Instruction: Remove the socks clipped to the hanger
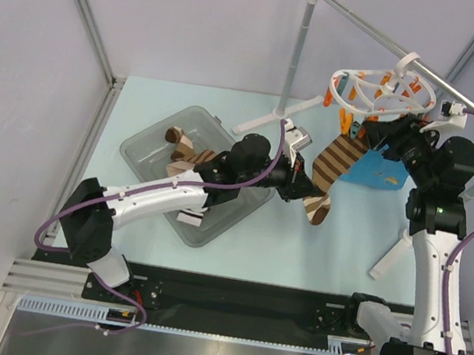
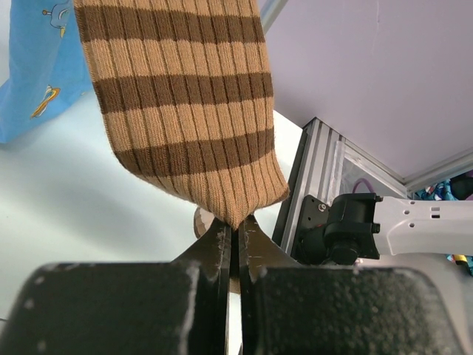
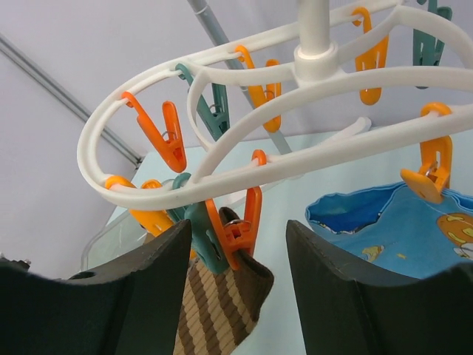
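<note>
Top external: hanger (image 1: 382, 88) hangs by its hook on the silver rail (image 1: 372, 33), above the far right part of the table (image 1: 298, 248). One sock is clipped to it. The striped sock (image 1: 336, 165) hangs from the hanger's left edge, slanting down and left. A blue bag sits just right of it, below the ring.

Left gripper (image 1: 310, 188) is below and left of the hanger, at the striped sock's lower end. Left wrist confirms it: fingers (image 2: 214, 251) are pinched together on the striped sock (image 2: 181, 103) just above its toe, with fabric caught between them. Blue bag (image 2: 33, 66) sits behind, at the left.

Right gripper (image 1: 376, 131) is directly under the hanger ring. Right wrist: jaws are spread and gripping nothing. The orange clip (image 3: 236, 229) holding the striped sock (image 3: 218, 310) sits in the gap between the two fingers (image 3: 148, 296), and neither finger touches it. That clip is closed on the cuff. Another orange clip (image 3: 432, 174), on the hanger's right side, hangs bare in front of the blue bag (image 3: 377, 229). The remaining orange and green clips on the ring (image 3: 222, 81) hang bare.

Clear bin (image 1: 149, 143) sits well left of the hanger, with brown-and-tan fabric (image 1: 190, 149) inside it.
</note>
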`<action>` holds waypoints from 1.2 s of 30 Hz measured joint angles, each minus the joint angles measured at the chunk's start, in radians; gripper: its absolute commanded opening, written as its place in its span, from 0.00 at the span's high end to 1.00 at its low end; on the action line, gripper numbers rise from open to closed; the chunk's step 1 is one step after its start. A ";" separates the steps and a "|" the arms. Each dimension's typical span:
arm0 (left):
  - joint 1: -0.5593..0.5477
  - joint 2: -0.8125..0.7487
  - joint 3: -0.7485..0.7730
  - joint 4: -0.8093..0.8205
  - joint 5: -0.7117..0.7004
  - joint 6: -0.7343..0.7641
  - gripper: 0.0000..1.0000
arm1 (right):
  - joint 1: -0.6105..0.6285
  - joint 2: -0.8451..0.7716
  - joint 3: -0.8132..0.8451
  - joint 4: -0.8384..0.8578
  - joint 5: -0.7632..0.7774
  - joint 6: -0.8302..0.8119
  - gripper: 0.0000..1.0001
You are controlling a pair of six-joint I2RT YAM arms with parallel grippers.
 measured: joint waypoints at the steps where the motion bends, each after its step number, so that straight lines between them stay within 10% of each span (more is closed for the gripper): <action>1: 0.000 0.000 0.000 0.000 0.000 0.000 1.00 | 0.000 0.002 -0.003 0.010 -0.005 0.005 0.43; 28: -0.001 -0.018 -0.018 0.015 0.020 -0.018 1.00 | 0.000 0.035 -0.101 0.247 -0.045 0.098 0.45; 32: -0.003 -0.018 -0.018 0.015 0.022 -0.018 1.00 | 0.000 0.036 -0.101 0.259 -0.048 0.098 0.51; 36: -0.003 -0.018 -0.018 0.016 0.022 -0.018 1.00 | 0.001 0.037 -0.101 0.263 -0.047 0.097 0.79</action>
